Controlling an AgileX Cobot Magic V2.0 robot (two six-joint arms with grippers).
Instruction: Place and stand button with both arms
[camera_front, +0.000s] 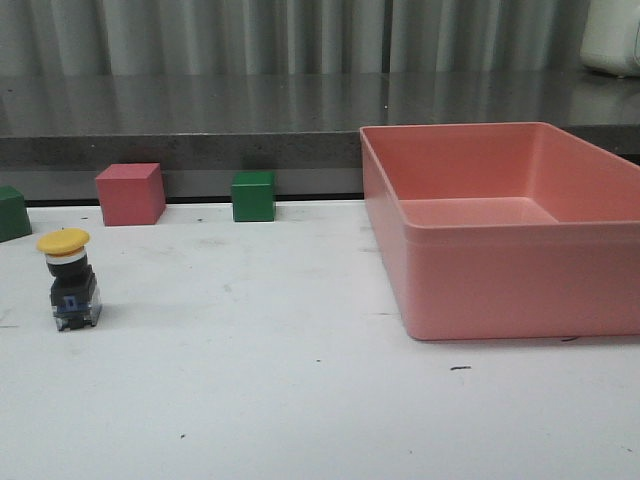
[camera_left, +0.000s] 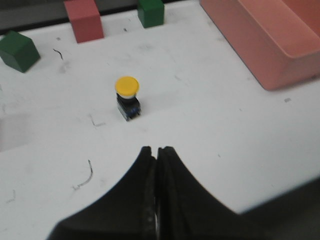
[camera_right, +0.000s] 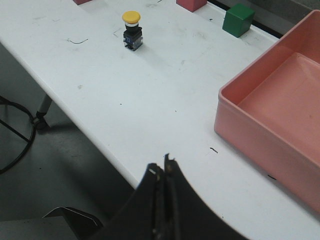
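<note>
Upright, button (camera_front: 69, 279) alone on table (camera_front: 300, 400), no legible writing, left hand (camera_left: 156, 150) and right hand (camera_right: 164, 165) pressed closed, empty

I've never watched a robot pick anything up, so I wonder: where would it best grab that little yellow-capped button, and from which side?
Probably by the blocky black base of the button, below the yellow cap, coming in from the side. It stands upright, and the cap is rounded and wider than the body, so fingers would likely slip there, while the base offers flat opposite faces. The left gripper is nearest.
</note>
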